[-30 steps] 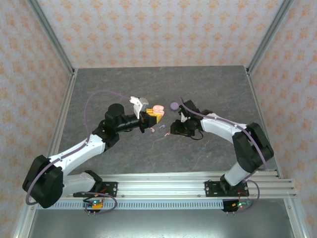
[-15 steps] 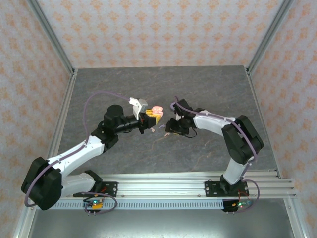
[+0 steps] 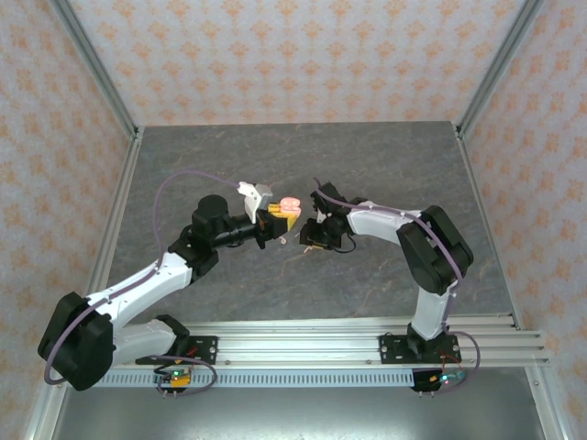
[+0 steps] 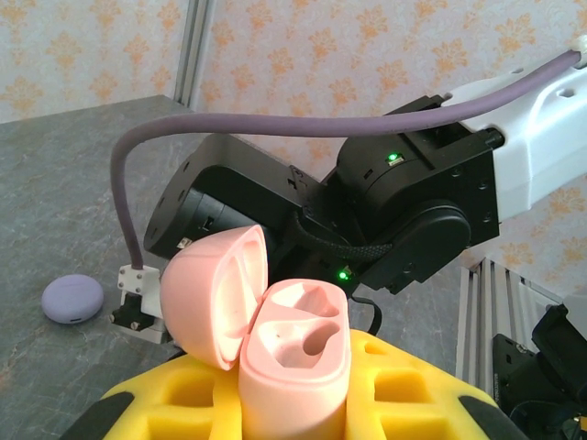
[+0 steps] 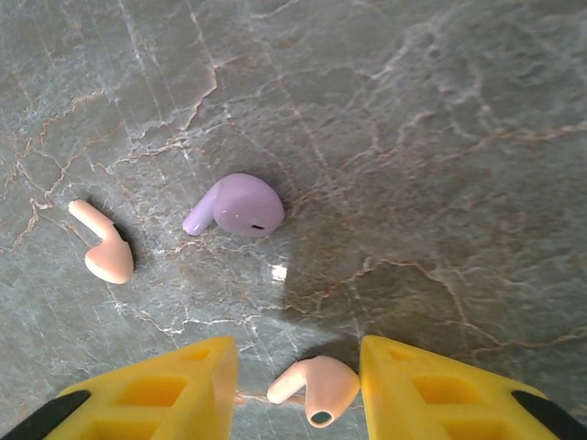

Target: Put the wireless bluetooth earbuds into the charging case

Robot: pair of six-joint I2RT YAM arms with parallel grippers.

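Grey marbled worktop (image 5: 440, 119), floral-papered walls (image 3: 293, 55) behind. Right pincer (image 5: 298, 367) parted, straddling a salmon-pink earbud (image 5: 316, 390): tiny, glossy, stem toward nine o'clock, dark tip downward, hard against the three o'clock finger. Lilac earbud (image 5: 237, 206) lying at eleven o'clock from it, second salmon-pink earbud (image 5: 103, 254) further out near ten. Left pincer (image 4: 293, 403) clamped on pink charging case (image 4: 298, 357), raised off the worktop, lid swung open toward ten o'clock, two moulded wells showing. Closed lilac case (image 4: 73, 298) resting at nine o'clock.
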